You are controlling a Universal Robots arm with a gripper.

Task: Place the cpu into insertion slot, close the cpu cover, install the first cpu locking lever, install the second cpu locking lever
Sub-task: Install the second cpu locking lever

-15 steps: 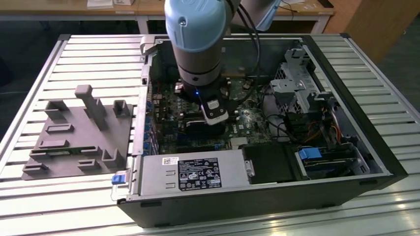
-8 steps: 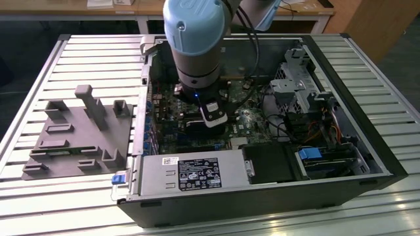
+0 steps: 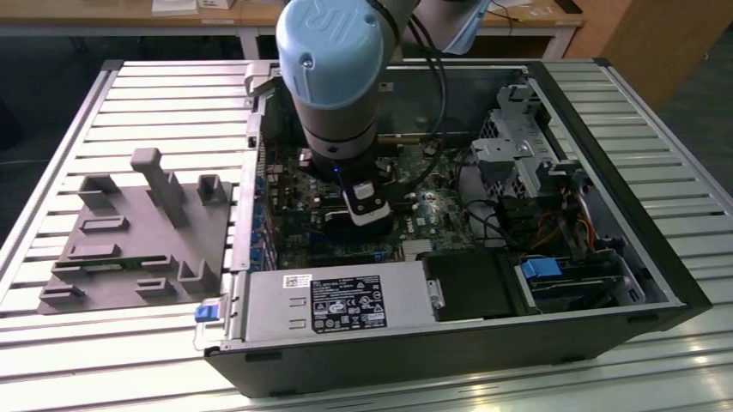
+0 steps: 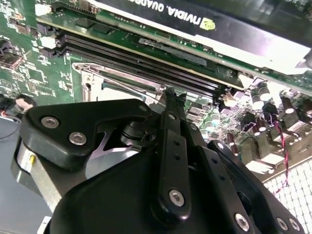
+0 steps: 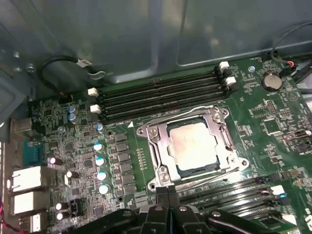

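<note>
Seated in the insertion slot (image 5: 194,146) under the cpu cover (image 5: 161,141), the cpu (image 5: 193,145) is judged stiff, fragile, edge-handled; the pincer (image 5: 168,192) is closed, empty.

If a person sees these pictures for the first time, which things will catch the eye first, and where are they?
First comes the big light-blue robot arm, reaching down into the open computer case in the exterior view. In the first wrist view the silvery cpu sits in its socket, framed by the metal cpu cover, on the green motherboard. The black gripper hangs just beside that socket.
</note>
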